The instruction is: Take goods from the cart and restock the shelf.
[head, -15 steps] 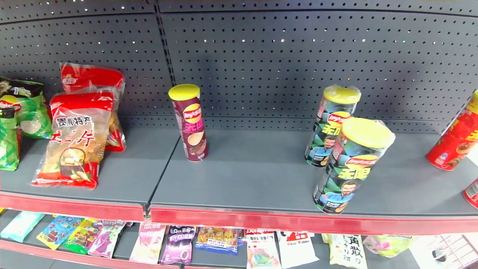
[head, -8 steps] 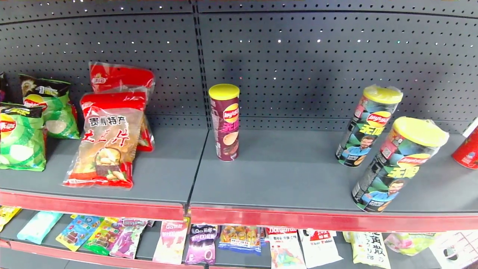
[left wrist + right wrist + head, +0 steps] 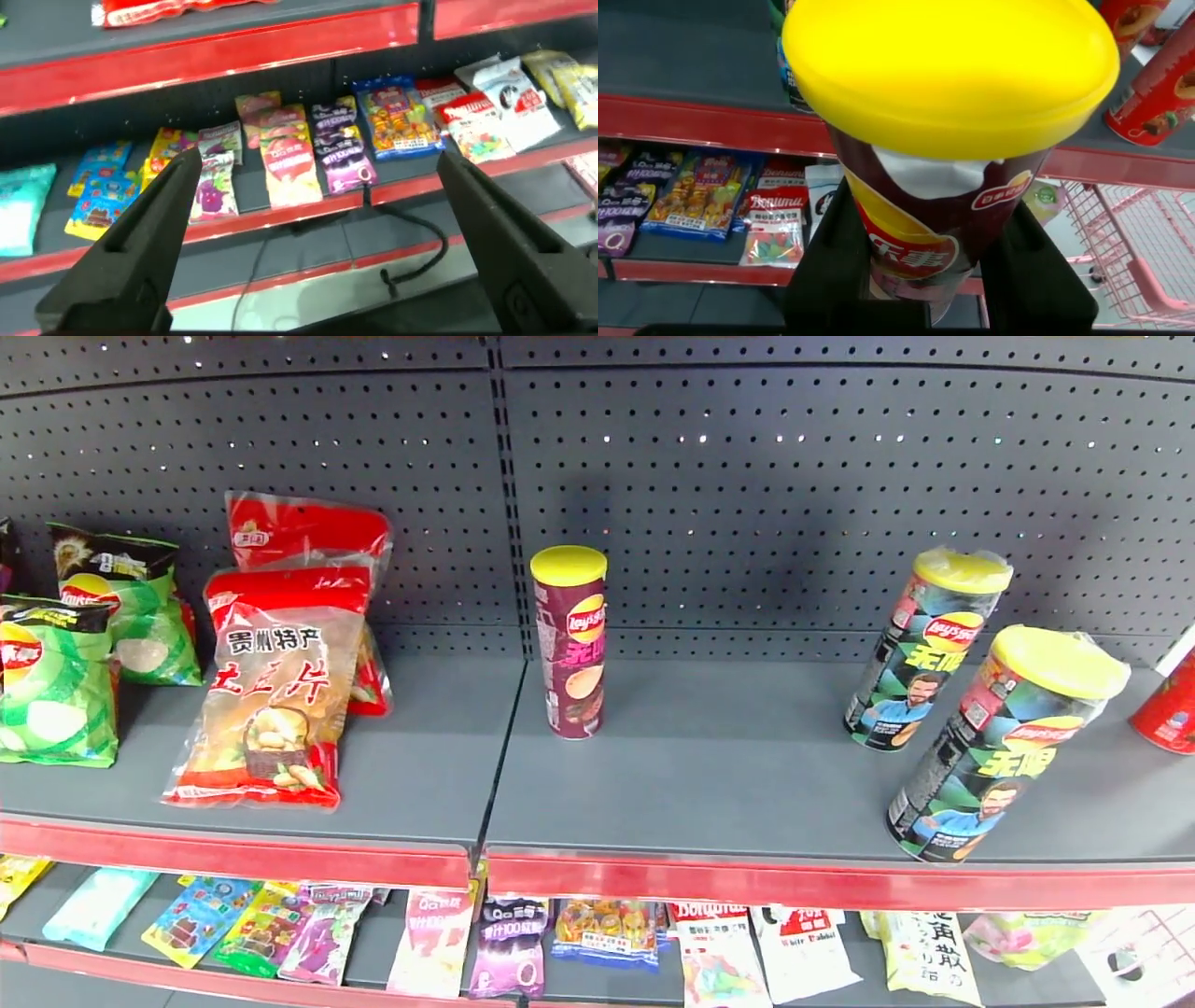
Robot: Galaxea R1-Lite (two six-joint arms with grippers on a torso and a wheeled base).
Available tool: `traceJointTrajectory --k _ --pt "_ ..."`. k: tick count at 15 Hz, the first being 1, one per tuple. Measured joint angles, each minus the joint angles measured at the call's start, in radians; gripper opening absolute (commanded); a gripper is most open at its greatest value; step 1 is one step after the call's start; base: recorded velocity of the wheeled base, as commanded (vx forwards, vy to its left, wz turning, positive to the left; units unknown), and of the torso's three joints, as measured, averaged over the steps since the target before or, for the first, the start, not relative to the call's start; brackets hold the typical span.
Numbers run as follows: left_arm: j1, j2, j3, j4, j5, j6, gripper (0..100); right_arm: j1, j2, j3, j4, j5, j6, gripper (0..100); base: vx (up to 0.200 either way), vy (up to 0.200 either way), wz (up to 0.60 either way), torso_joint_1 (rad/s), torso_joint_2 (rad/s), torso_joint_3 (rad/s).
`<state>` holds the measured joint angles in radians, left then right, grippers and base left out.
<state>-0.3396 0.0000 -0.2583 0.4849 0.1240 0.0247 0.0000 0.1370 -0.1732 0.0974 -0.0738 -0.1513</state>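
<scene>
1. Background: a dark grey pegboard [image 3: 747, 476] backs a grey shelf [image 3: 709, 784] with a red front lip. A lower tier beneath it carries rows of sweet packets [image 3: 509, 943].
2. Far left of the shelf: green crisp bags [image 3: 56, 681], standing against the back.
3. Right of these: red snack bags [image 3: 271, 691], two, one leaning behind the other.
4. Centre: shelved purple can [image 3: 569, 644], upright with a yellow lid, just right of the deck seam.
5. Right of a broad bare stretch of deck: far dark-green can [image 3: 920, 653] and near dark-green can [image 3: 1004, 747], both yellow-lidded, the near one close to the lip.
6. Right edge: red can [image 3: 1167, 709], partly cut off.
7. Low at the right: cart [image 3: 1148, 252], pink wire, in front of the shelving.
8. Left gripper [image 3: 318, 163]: jaws spread wide with nothing between them, facing the lower tier.
9. Right gripper [image 3: 934, 271]: pinching the held purple can [image 3: 952, 75] low on its body. The can is upright and out in front of the red lip, not on the deck.
10. Status, as judged: one can is out of the cart and in transit, its placing not yet done. The bare deck beside its shelved match looks the likely slot. How much stock remains in the cart cannot be told.
</scene>
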Motion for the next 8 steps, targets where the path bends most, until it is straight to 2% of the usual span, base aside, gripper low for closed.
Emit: traceJointTrajectory --k 1,2,4,5,8 --pt "0.0 0.0 0.006 -0.023 0.026 -0.003 100 -0.002 -0.014 0.013 0.0 0.0 0.0 0 0.0 0.0 0.0 0.0 0.0 0.0" --pt "0.0 0.0 0.008 -0.08 0.04 -0.023 100 -0.002 -0.023 0.023 0.0 -0.001 0.0 0 0.0 0.0 0.0 0.0 0.0 0.0" --pt "0.0 0.003 -0.016 -0.23 0.11 -0.1 100 -0.002 -0.034 0.03 0.0 -0.002 0.0 0 0.0 0.0 0.0 0.0 0.0 0.0" --pt "0.0 0.008 -0.036 -0.236 0.115 -0.105 100 -0.001 -0.038 0.033 -0.001 -0.001 0.0 0 0.0 0.0 0.0 0.0 0.0 0.0" --pt "-0.006 0.096 -0.114 -0.237 0.066 -0.095 100 -0.003 -0.04 0.034 -0.002 -0.004 0.0 0 0.0 0.0 0.0 0.0 0.0 0.0"
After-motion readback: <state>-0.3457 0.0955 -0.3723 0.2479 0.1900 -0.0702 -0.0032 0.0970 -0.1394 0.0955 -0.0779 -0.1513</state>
